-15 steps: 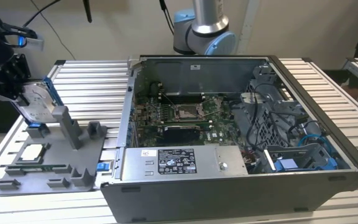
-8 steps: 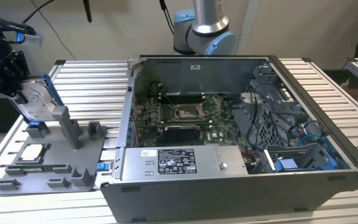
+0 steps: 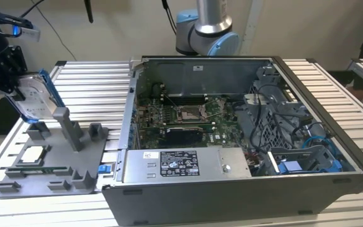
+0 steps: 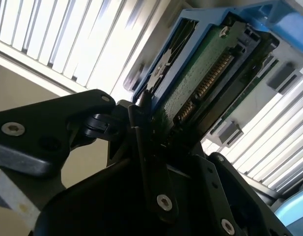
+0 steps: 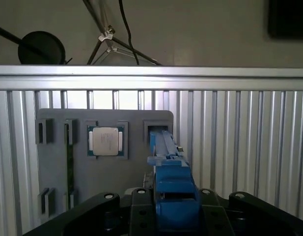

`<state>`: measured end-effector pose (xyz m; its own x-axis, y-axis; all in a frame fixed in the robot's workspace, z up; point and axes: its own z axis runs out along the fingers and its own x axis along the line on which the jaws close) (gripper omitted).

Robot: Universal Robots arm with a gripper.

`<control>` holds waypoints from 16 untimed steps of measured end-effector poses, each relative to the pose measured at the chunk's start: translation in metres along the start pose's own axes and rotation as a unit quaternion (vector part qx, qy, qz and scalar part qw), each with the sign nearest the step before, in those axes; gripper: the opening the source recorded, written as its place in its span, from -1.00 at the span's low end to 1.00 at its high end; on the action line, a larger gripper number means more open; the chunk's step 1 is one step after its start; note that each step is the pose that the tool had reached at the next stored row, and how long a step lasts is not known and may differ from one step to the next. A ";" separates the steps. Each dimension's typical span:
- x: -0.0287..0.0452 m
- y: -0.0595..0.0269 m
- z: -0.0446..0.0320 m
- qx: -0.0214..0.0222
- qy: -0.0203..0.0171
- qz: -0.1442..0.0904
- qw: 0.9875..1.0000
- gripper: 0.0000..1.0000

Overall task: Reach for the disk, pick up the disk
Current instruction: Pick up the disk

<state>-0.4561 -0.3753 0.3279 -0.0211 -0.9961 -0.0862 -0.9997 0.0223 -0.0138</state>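
a slatted counter [image 3: 345,80] carries an open case [image 3: 232,189]. beside it, on the exterior view's left, is a grey tray [image 3: 55,163] whose slots likely keep parts standing. the disk [image 3: 33,97] stands on edge over a tray slot. i cannot tell if its low end is free. the gripper [image 3: 17,97] is clamped on its flat sides, likely so it cannot slip. a small chip [image 3: 32,155] lies in the tray.
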 end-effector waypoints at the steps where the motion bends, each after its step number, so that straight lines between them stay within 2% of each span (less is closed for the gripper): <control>1: -0.0002 0.0000 -0.0019 0.000 0.000 0.000 1.000 -1.00; 11: -0.0015 -0.0002 -0.0170 0.000 0.000 0.000 1.000 -1.00; 16: -0.0019 -0.0003 -0.0222 0.000 0.000 0.000 1.000 -1.00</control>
<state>-0.4561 -0.3753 0.3502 -0.0211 -0.9961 -0.0861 -0.9997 0.0223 -0.0137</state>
